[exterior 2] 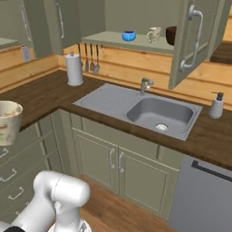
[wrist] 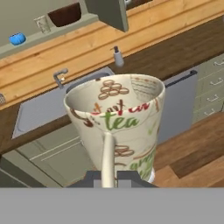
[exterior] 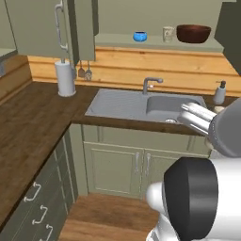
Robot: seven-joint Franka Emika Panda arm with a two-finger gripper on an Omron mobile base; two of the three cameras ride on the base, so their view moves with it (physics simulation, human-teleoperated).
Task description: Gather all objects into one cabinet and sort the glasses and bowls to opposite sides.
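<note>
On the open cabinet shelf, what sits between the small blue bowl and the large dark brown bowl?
One pale cream mug stands between the glossy blue bowl and the dark brown wooden bowl, apart from both, as the left base view shows.

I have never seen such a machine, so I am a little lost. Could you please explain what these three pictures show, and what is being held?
The machine is a white robot arm on a base that can drive, in a computer-rendered kitchen. Two pictures come from cameras on the base, behind the arm to its left and to its right. The third looks along the gripper, which is shut on a cream cup printed with "tea". On the open wall cabinet's shelf stand a small blue bowl, a second cup and a large dark brown bowl. The wooden counter carries a paper-towel roll, a grey sink and a soap dispenser.
</note>
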